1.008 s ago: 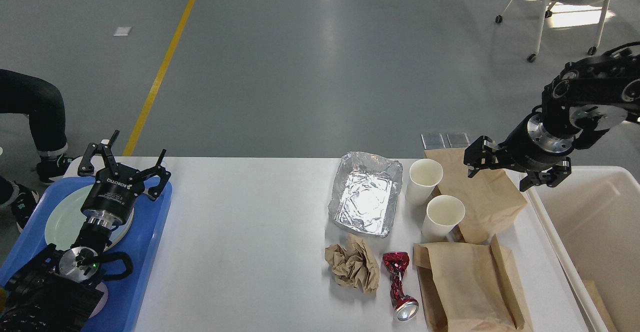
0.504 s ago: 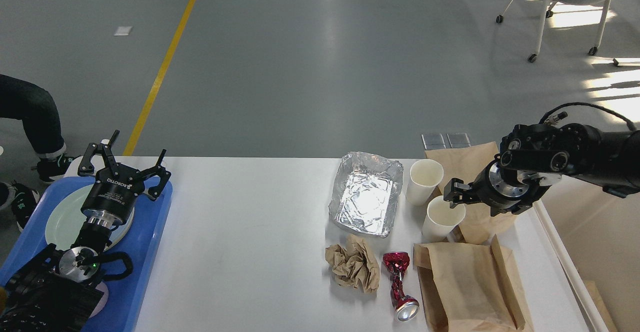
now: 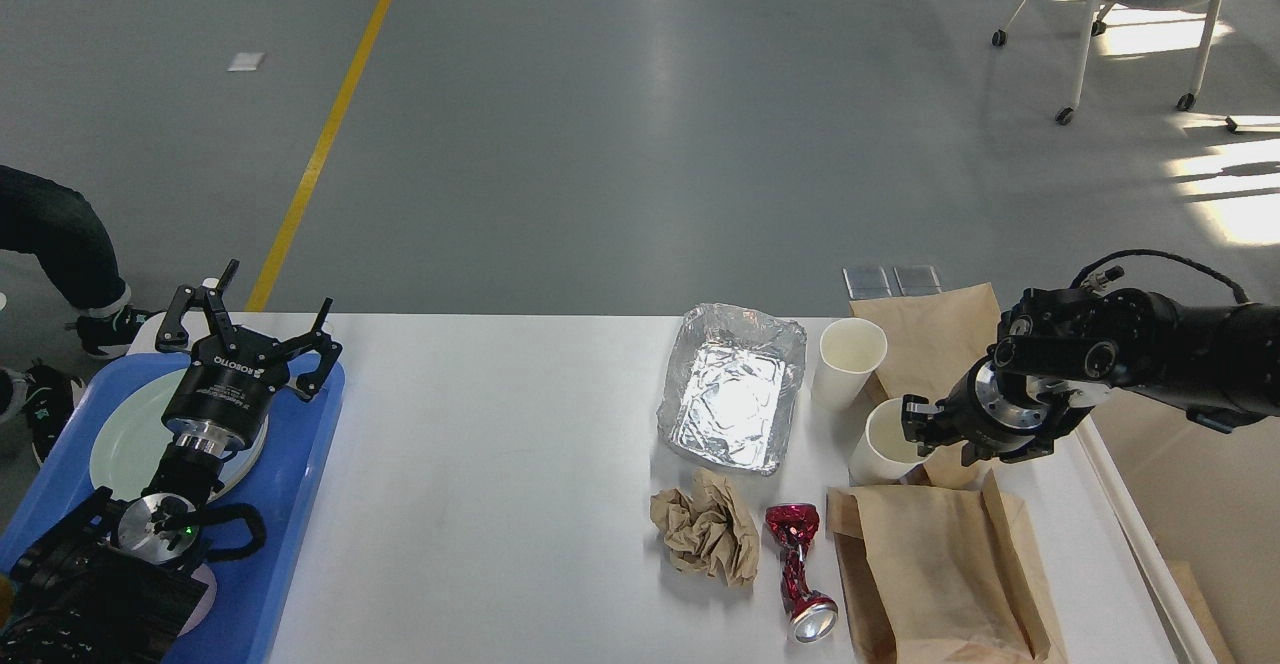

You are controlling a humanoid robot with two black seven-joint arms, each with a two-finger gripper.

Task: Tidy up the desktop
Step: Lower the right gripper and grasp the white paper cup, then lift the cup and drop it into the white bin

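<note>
The white desktop (image 3: 500, 464) holds a foil tray (image 3: 730, 394), two white paper cups (image 3: 848, 359) (image 3: 880, 439), a crumpled brown paper ball (image 3: 705, 534), a crushed red can (image 3: 797, 569) and two brown paper bags (image 3: 935, 339) (image 3: 935, 574). My right gripper (image 3: 920, 429) is low at the right side of the nearer cup, touching or overlapping its rim; its fingers cannot be told apart. My left gripper (image 3: 270, 294) is open and empty above the blue tray (image 3: 300, 484).
A pale green plate (image 3: 130, 434) lies in the blue tray at the left edge. A cream-white bin (image 3: 1160, 504) stands off the table's right edge. A person's leg (image 3: 60, 244) is at the far left. A chair (image 3: 1130, 4) stands on the floor beyond.
My right arm lowered almost straight down to the right side of the nearer paper cup. The left arm has not moved.
</note>
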